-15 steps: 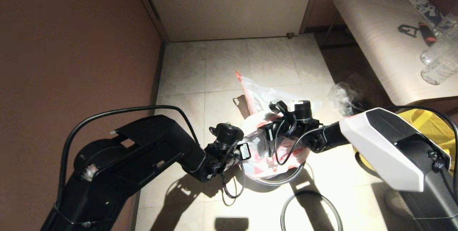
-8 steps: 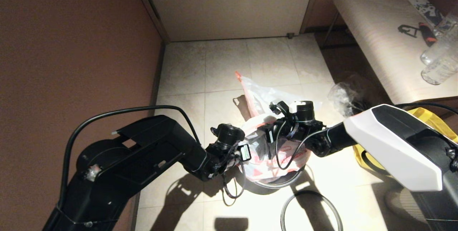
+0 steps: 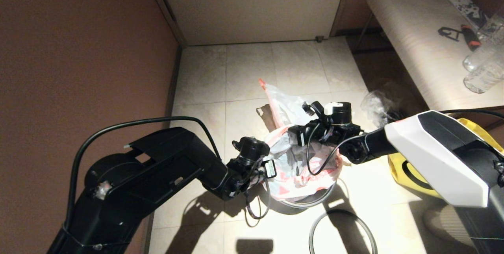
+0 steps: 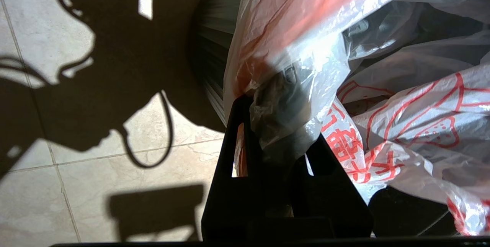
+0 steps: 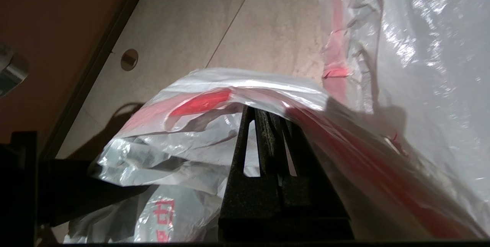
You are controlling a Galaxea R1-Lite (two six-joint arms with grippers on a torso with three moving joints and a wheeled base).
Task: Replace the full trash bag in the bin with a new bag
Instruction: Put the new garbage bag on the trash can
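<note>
Bin (image 3: 292, 203): on the floor tiles, mostly hidden under the new bag (image 3: 311, 167).
Full bag (image 3: 284, 106): behind the bin, partly hidden.
My left gripper (image 4: 275, 97): clamped on the new bag's edge.
My right gripper (image 5: 264, 118): closed, tips under plastic.

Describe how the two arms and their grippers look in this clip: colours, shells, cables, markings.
The left arm is all black, boxy, with a black cable arching over it. The right arm wears a white angular shell with a black inset; a black cable loops beneath its wrist, which carries a white-capped round module. The left gripper and right gripper have flat black slotted fingers.
</note>
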